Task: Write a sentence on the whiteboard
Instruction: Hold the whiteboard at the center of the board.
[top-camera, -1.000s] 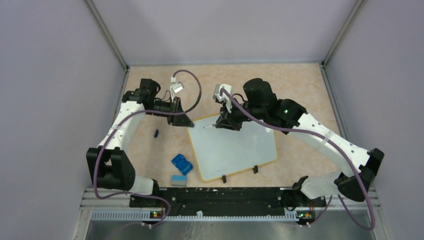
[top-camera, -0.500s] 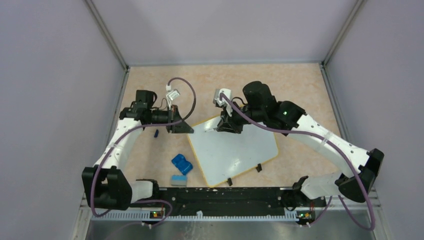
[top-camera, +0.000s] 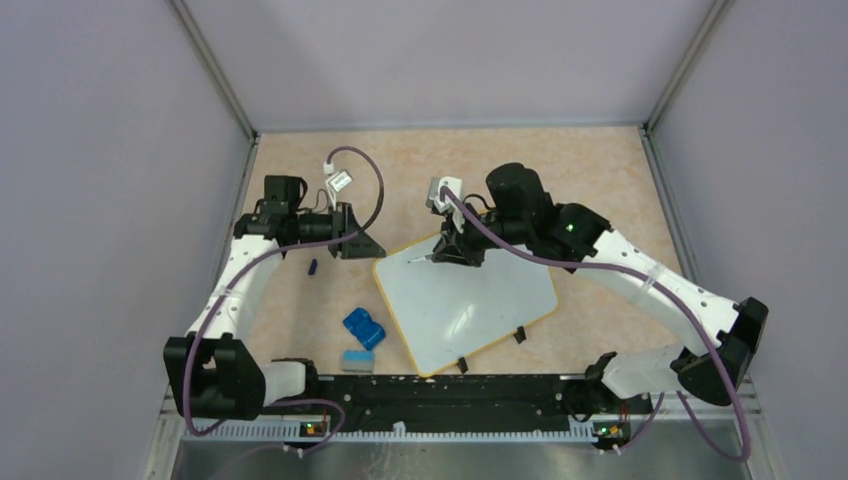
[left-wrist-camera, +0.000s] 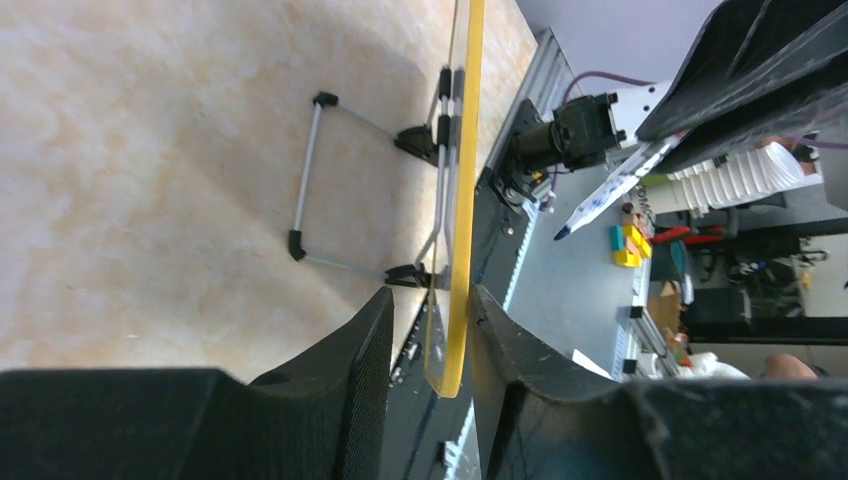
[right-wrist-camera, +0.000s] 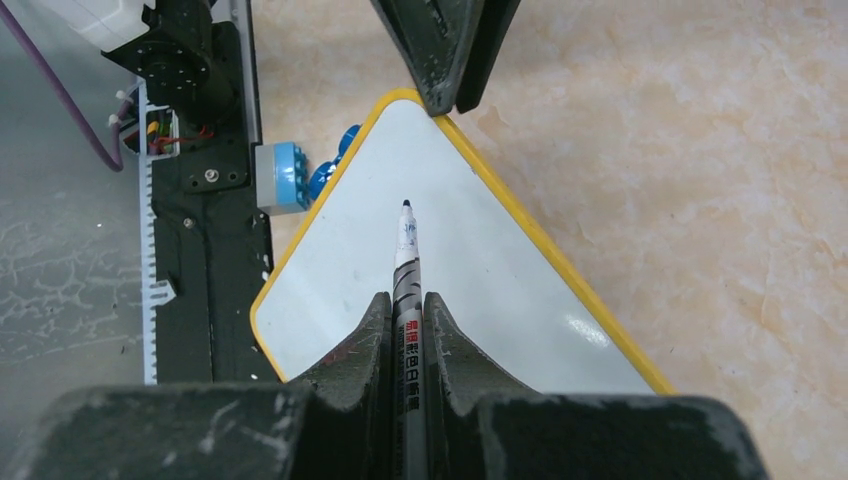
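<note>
The whiteboard (top-camera: 480, 300) stands propped at a tilt on its legs at the middle of the table, turned so one corner points to about 10 o'clock, and its face is bare: no stroke of the sentence is on it, so by my reading the step in hand is getting set for the first letter. The left gripper (top-camera: 366, 246) is at that 10 o'clock corner. In the left wrist view the yellow rim (left-wrist-camera: 463, 150) runs between its jaws, which stand a little apart, with a gap showing on one side, so they straddle the edge and do not pinch it. The right gripper (right-wrist-camera: 407, 300) has its jaws pressed on a marker (right-wrist-camera: 407, 270), whose uncapped tip points toward 9 o'clock in the top view and sits over the board just inside the same corner. I cannot tell whether the tip touches the surface. A small blue cap (top-camera: 313, 267) lies on the table at 9 o'clock of the board, and a blue block (top-camera: 362, 328) and a grey one (top-camera: 357, 360) at 8 o'clock, all apart from it. The next move probably calls for the left jaws to close on the rim so the board cannot slide. The marker should then come down lightly and start near the corner, with room left across the board for two lines. Too much pressure could push an unheld board.
</note>
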